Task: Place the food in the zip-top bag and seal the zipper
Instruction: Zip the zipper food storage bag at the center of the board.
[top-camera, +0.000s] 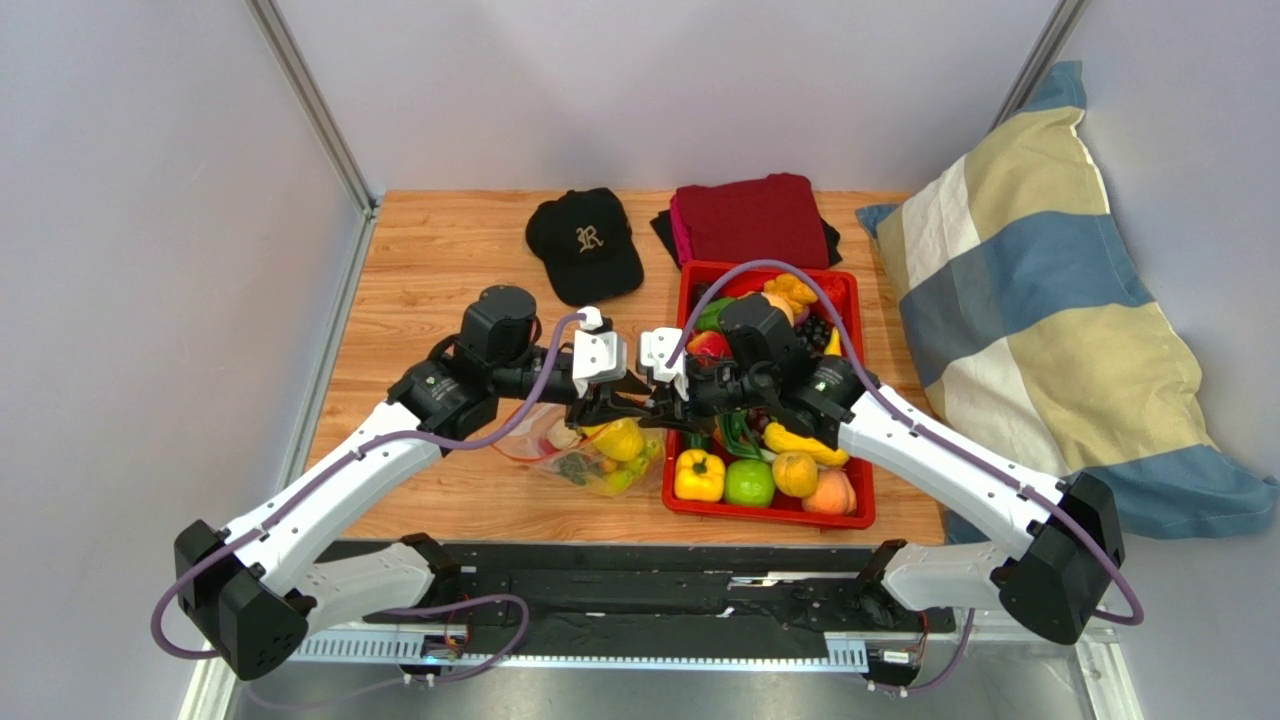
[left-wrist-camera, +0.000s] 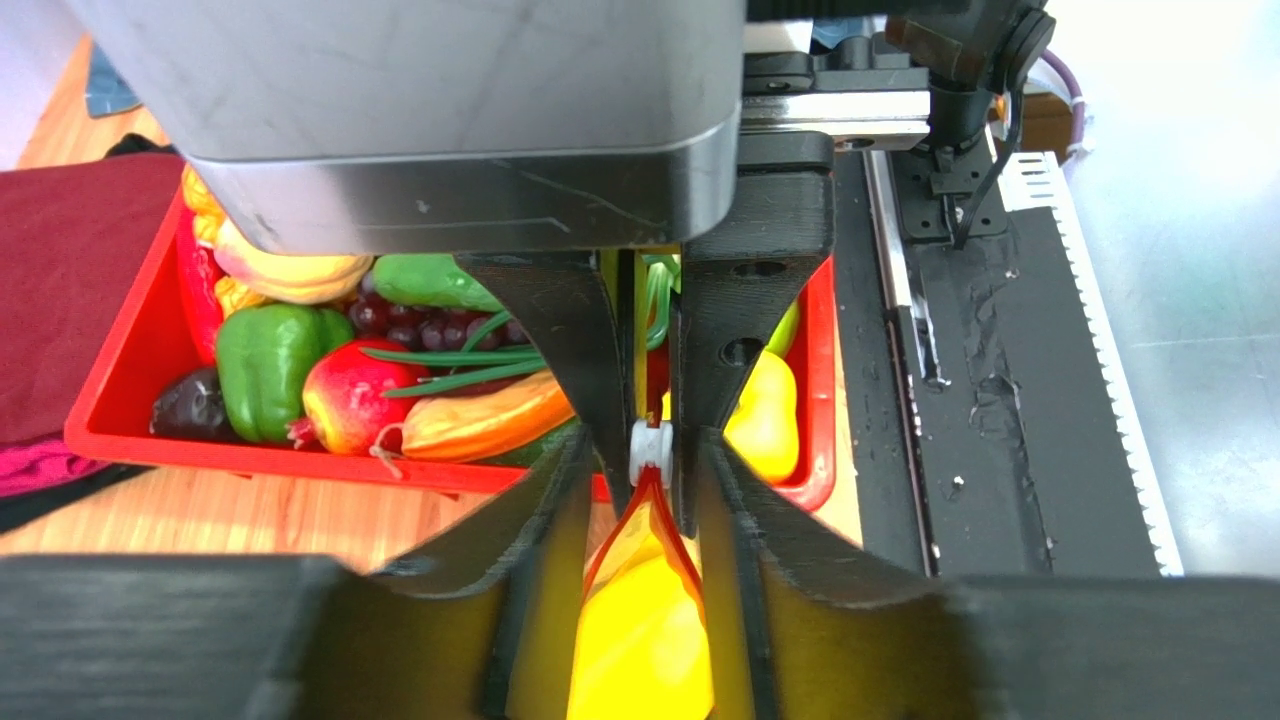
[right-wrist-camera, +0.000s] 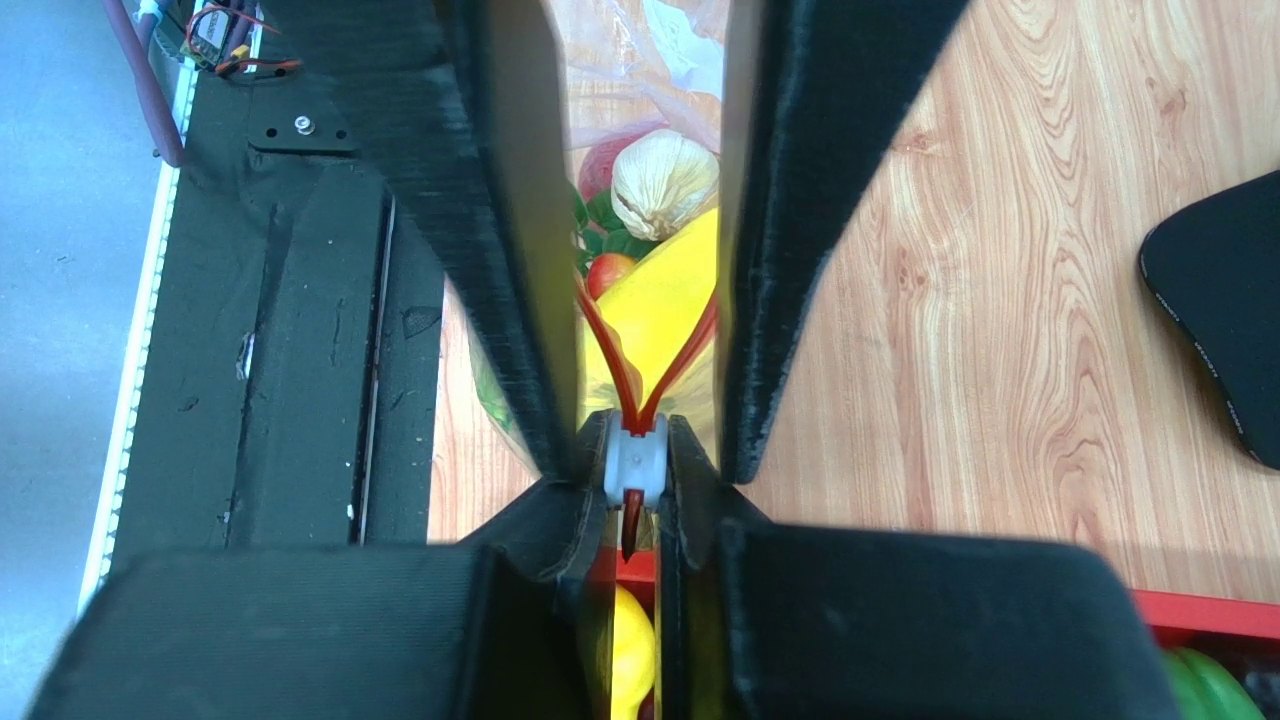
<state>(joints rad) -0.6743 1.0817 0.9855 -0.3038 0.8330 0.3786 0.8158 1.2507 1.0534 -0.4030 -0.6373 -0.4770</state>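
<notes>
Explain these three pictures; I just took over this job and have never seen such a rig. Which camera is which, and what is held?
The machine is two robot arms bolted at the near edge of a wooden table, each ending in a two-finger gripper. The wide picture looks down from above and behind them; the other two come from cameras on the wrists, with that arm's own fingers dark at the bottom. On the table lie a clear bag holding toy food, a red tray of more, a black cap, a dark red cloth and a striped pillow. The right gripper is pinched on the bag's white slider. The left gripper has its fingers apart, one on either side of the bag's open mouth.
</notes>
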